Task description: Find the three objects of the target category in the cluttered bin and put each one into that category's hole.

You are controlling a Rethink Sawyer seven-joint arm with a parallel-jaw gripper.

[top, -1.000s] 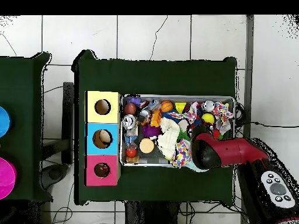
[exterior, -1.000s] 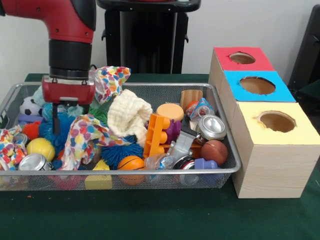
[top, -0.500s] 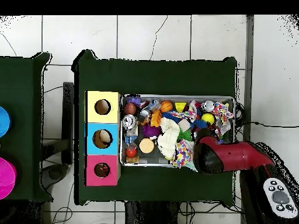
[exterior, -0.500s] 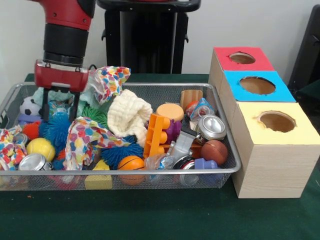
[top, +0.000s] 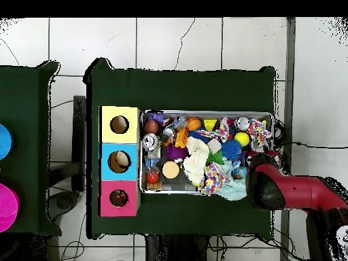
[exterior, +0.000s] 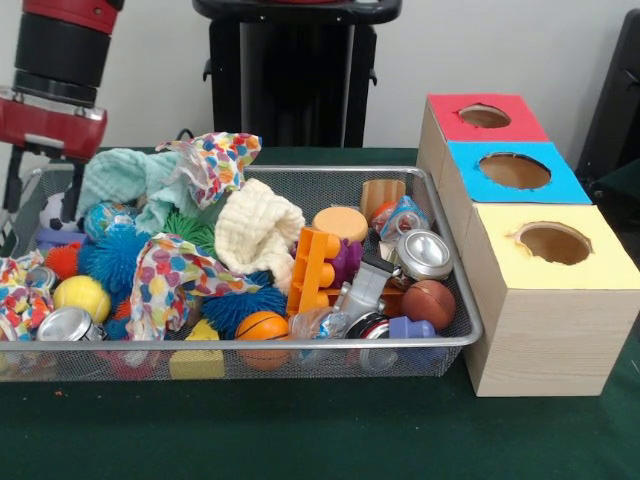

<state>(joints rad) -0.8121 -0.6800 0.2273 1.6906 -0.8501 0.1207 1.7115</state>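
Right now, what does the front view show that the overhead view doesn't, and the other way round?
Only the front view shows the tool's two fingers apart and nothing between them, at the mesh bin's end farthest from the boxes, plus the boxes' wooden sides.

Only the overhead view shows something lying inside the blue box's hole, a second table with pink and blue discs, and the tiled floor.

Both show the cluttered bin, the cream cloth and the red, blue and yellow boxes in a row.

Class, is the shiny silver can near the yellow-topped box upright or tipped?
Upright: the silver can stands with its round end facing up.
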